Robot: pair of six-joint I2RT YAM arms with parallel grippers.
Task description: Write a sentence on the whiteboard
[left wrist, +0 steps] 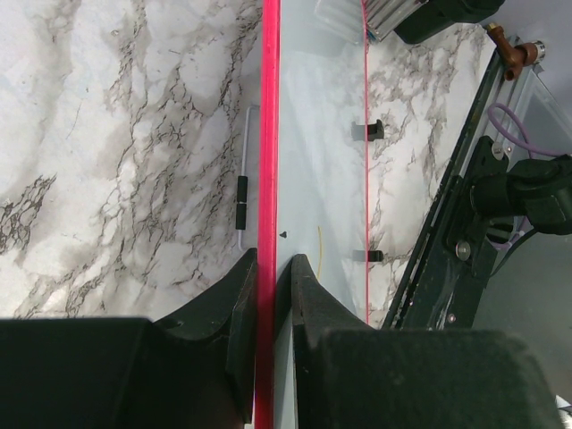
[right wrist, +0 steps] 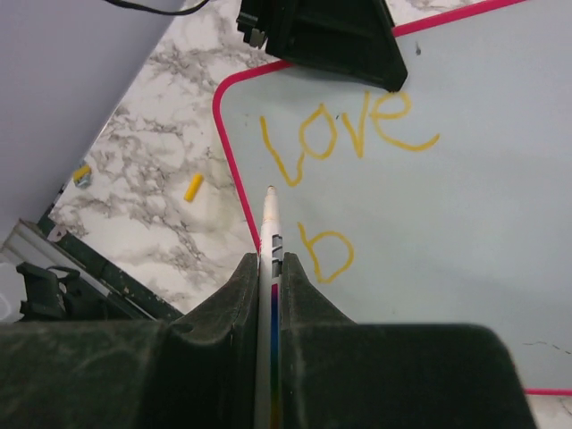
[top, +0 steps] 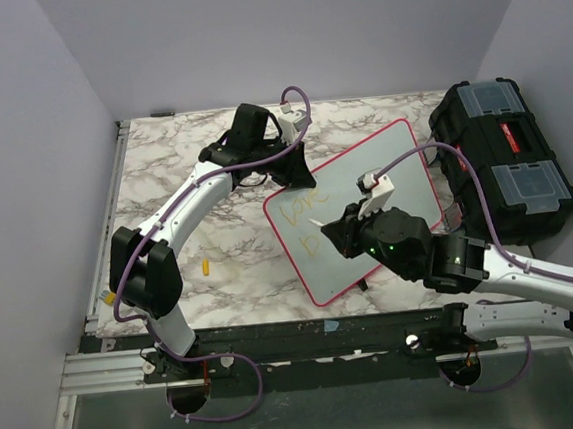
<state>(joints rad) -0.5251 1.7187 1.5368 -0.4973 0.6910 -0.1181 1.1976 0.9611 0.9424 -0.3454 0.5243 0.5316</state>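
Note:
The whiteboard [top: 393,165] with a pink-red rim lies slanted on the marble table. The sentence [right wrist: 344,134] on it reads "Love" in yellow-orange, with a "b" [right wrist: 326,255] on the line below; it shows faintly in the top view [top: 297,214]. My left gripper [top: 298,178] is shut on the board's rim [left wrist: 268,134] at the far edge. My right gripper [right wrist: 271,264] is shut on a white marker [right wrist: 271,232] with a rainbow stripe. The marker's tip is over the board's writing surface, left of the "b". I cannot tell whether the tip touches.
A black toolbox [top: 503,160] stands right of the board. A yellow cap [top: 206,267] lies on the table to the board's left. Two black clips [left wrist: 374,130] sit on the board's near edge. Grey walls enclose the table; a metal rail [top: 109,366] runs along the front.

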